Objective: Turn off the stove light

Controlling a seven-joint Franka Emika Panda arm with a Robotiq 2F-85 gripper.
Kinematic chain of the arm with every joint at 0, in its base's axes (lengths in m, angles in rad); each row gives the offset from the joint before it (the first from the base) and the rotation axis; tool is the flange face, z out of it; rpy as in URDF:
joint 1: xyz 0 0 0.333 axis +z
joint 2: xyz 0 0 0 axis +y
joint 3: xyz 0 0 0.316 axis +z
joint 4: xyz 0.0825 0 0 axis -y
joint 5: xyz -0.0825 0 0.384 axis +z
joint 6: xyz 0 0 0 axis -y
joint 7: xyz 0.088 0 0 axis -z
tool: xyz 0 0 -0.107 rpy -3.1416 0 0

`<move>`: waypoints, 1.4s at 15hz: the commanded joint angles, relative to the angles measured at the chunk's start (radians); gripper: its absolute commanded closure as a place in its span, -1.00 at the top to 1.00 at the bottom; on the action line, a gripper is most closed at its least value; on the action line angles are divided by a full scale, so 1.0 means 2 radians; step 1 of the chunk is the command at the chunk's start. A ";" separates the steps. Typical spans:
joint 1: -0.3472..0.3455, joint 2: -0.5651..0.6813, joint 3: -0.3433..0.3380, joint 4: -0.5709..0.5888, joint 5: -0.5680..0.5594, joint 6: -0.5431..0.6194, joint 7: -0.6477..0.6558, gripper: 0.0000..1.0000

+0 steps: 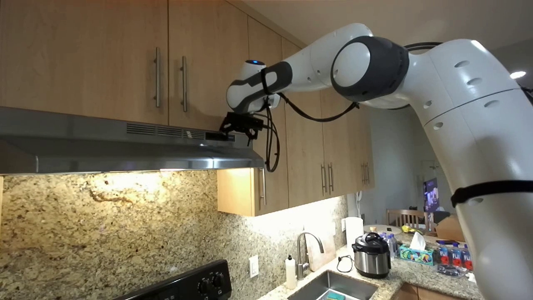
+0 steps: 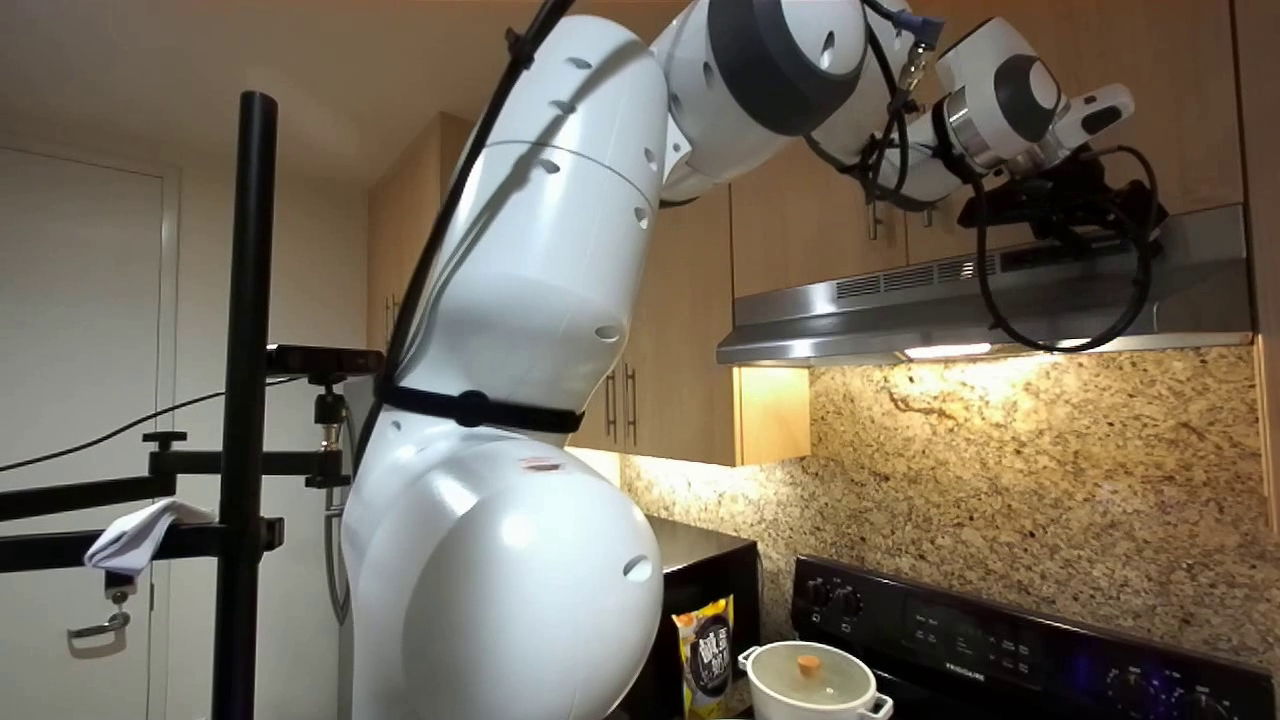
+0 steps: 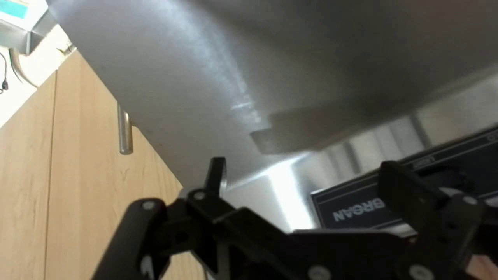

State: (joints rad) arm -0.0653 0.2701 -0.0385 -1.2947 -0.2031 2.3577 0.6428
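Note:
The steel range hood (image 1: 125,154) shows in both exterior views, and its underside light (image 2: 948,351) is lit and brightens the backsplash. The hood's black control panel (image 3: 352,210) with BROAN lettering shows in the wrist view. A small LIGHT label (image 3: 424,161) lies on the panel near the right finger; the switches there are dark and partly hidden. My gripper (image 3: 303,167) is open and empty, its fingers spread wide. The right finger covers part of the panel; contact cannot be told. In an exterior view the gripper (image 1: 240,127) is at the hood's front, over the panel's end.
Wooden cabinets (image 1: 200,54) with bar handles rise directly above the hood. A lower cabinet (image 1: 270,183) adjoins its end. The stove's back panel (image 2: 1040,630) and a white pot (image 2: 810,685) are below. A cable loop (image 2: 1130,310) hangs from the wrist.

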 commanded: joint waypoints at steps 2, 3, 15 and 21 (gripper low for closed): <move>-0.028 -0.056 -0.001 -0.102 0.046 0.048 -0.010 1.00; -0.032 -0.062 -0.001 -0.114 0.052 0.056 -0.014 1.00; 0.010 -0.103 -0.006 -0.161 0.051 0.112 -0.052 1.00; 0.017 -0.076 -0.010 -0.122 0.043 0.088 -0.054 1.00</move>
State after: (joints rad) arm -0.0394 0.0926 -0.0476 -1.5805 -0.1078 2.5599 0.5715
